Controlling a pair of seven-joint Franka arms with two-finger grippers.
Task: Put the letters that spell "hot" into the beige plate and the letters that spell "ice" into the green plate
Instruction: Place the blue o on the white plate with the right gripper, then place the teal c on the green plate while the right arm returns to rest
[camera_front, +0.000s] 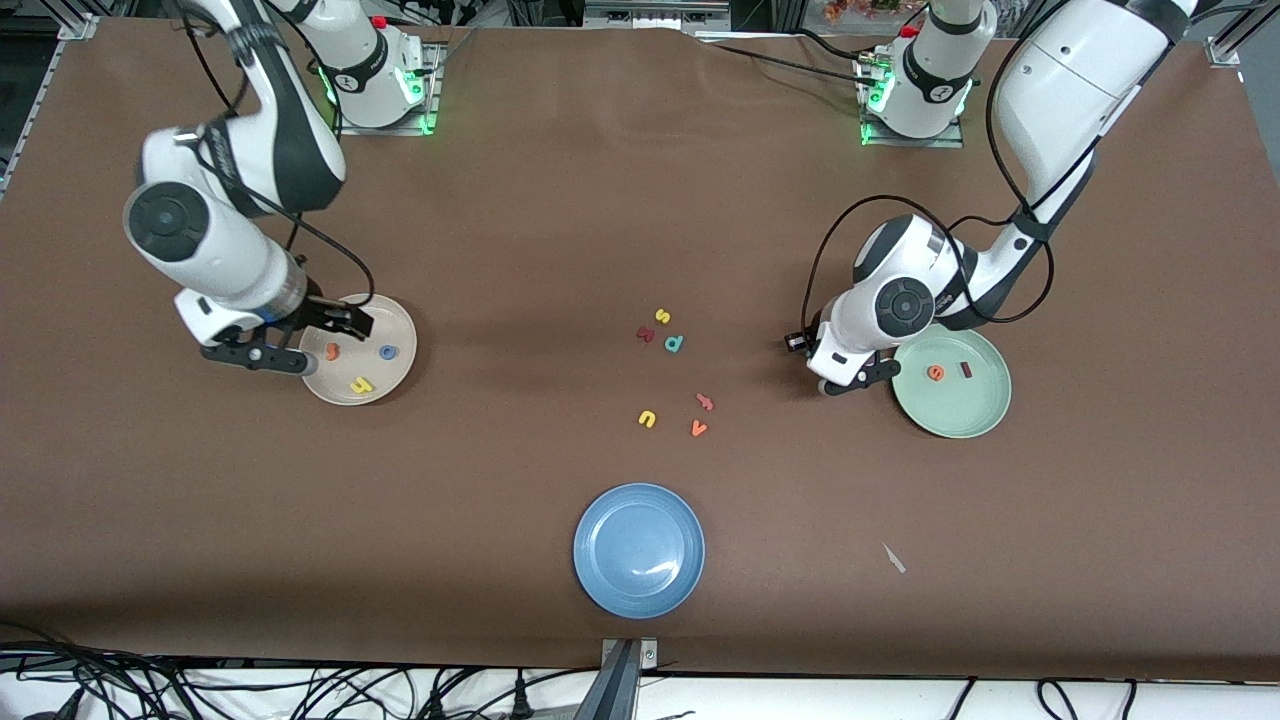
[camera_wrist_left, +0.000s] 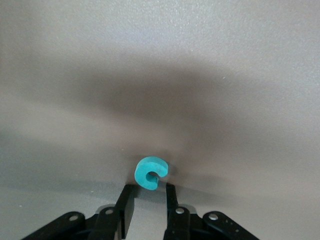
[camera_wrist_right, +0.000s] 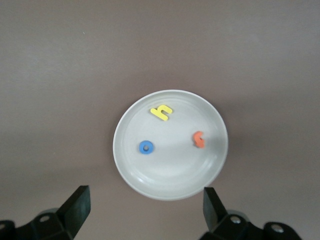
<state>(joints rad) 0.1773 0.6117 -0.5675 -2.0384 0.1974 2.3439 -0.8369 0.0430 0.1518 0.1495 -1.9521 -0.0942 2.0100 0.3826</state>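
The beige plate (camera_front: 398, 322) at the right arm's end holds the yellow "h" (camera_front: 360, 384), blue "o" (camera_front: 387, 352) and orange "t" (camera_front: 331, 351). My right gripper (camera_front: 305, 338) hovers over it, open wide and empty; its wrist view shows the plate (camera_wrist_right: 170, 172) with "h" (camera_wrist_right: 161, 112), "o" (camera_wrist_right: 145, 147) and "t" (camera_wrist_right: 199, 139). The green plate (camera_front: 960, 415) holds the orange "e" (camera_front: 935, 373) and dark red "i" (camera_front: 966, 369). My left gripper (camera_front: 868, 377) is low at that plate's rim. The teal "c" (camera_wrist_left: 151, 173) sits loose at the tips of the parted fingers (camera_wrist_left: 126, 200).
Mid-table lie a yellow "s" (camera_front: 662, 316), a chunky dark red letter (camera_front: 646, 334), a teal "p" (camera_front: 674, 344), a reddish letter (camera_front: 705, 402), a yellow "u" (camera_front: 647, 419) and an orange "v" (camera_front: 699, 428). A blue plate (camera_front: 639, 549) sits nearest the front camera.
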